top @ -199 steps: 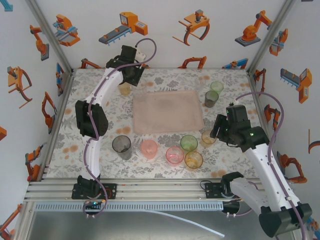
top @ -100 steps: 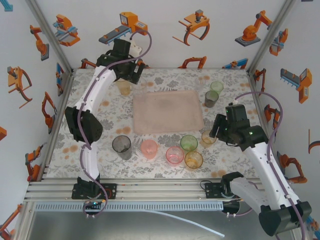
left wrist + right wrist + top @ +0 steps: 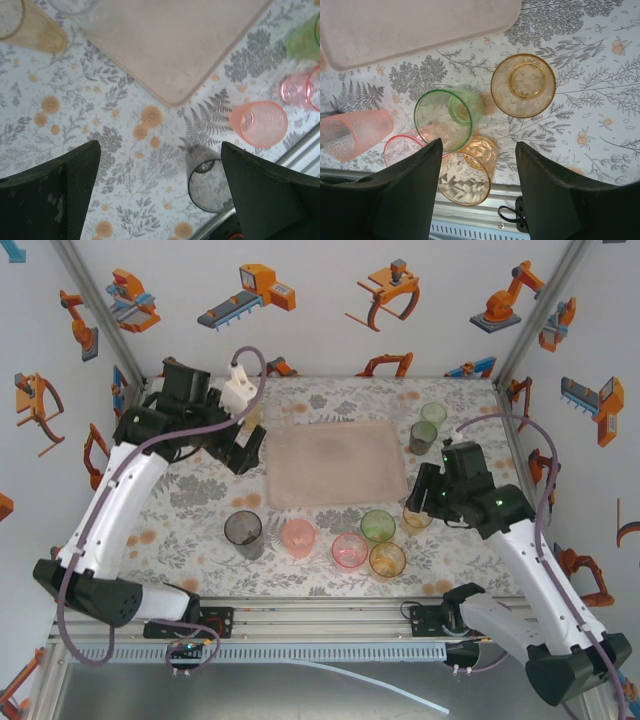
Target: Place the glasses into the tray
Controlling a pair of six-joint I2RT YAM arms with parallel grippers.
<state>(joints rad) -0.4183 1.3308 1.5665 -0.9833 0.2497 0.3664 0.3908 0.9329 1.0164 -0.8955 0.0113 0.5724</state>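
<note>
Around the one tray (image 3: pixel 335 462), eleven glasses (image 3: pixel 298 538) are counted standing on the desk (image 3: pixel 200 495); both the left pincer (image 3: pixel 160 160) and the right pincer (image 3: pixel 479 150) are held spread.

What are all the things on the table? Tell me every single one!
pale pink flat rectangular tray: one, pink, middle of table
smoky grey plastic tumblers: two, grey, near left and far right
green plastic tumblers: two, green, near row and far right
pink plastic tumblers: two, pink, near row
orange plastic tumblers: three, orange, near row, by right gripper, far left of tray
clear plastic tumblers: two, clear, far left corner of tray and far right
flowered tablecloth: one, white, grey and orange, under everything
left gripper: black, open, left of tray
right gripper: black, open, above near row
</note>
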